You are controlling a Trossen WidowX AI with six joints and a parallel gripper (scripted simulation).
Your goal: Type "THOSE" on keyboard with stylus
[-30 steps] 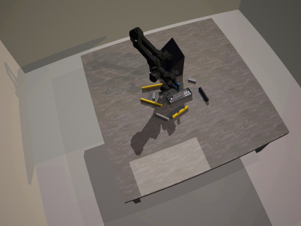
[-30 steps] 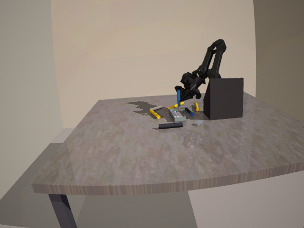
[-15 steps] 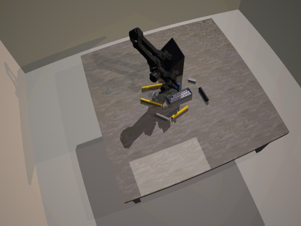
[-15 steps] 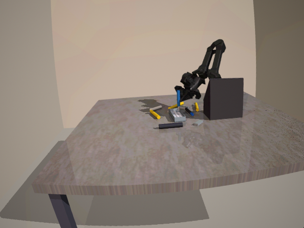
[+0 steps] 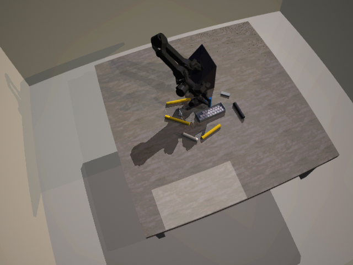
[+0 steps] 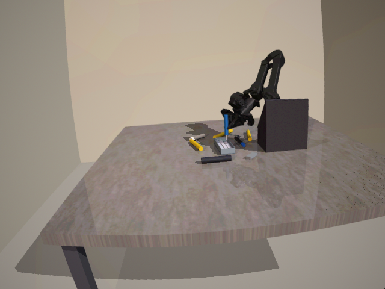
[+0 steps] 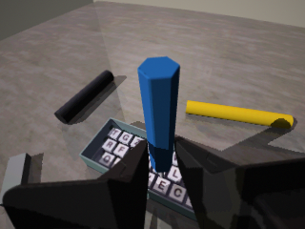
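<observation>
My gripper (image 7: 160,144) is shut on the blue stylus (image 5: 209,101) (image 6: 225,124) (image 7: 159,105), which stands about upright between the fingertips. The small grey keyboard (image 5: 210,112) (image 6: 228,152) (image 7: 93,164) with white lettered keys lies under it. In the exterior view the thin lower end of the stylus is over the keys; I cannot tell if it touches one. In the wrist view T, G, R, F, L, E and C show around the stylus, while the fingers and stylus hide its tip and several keys.
A tall dark panel (image 5: 203,64) (image 6: 286,124) stands behind the keyboard. A black cylinder (image 5: 238,110) (image 6: 216,159) (image 7: 86,96), a grey block (image 5: 225,94) (image 6: 251,155) (image 7: 16,173), a yellow stick (image 5: 210,131) (image 6: 196,144) (image 7: 238,114) and a pale cylinder (image 5: 190,137) lie around it. Two more yellow sticks lie farther left in the top view.
</observation>
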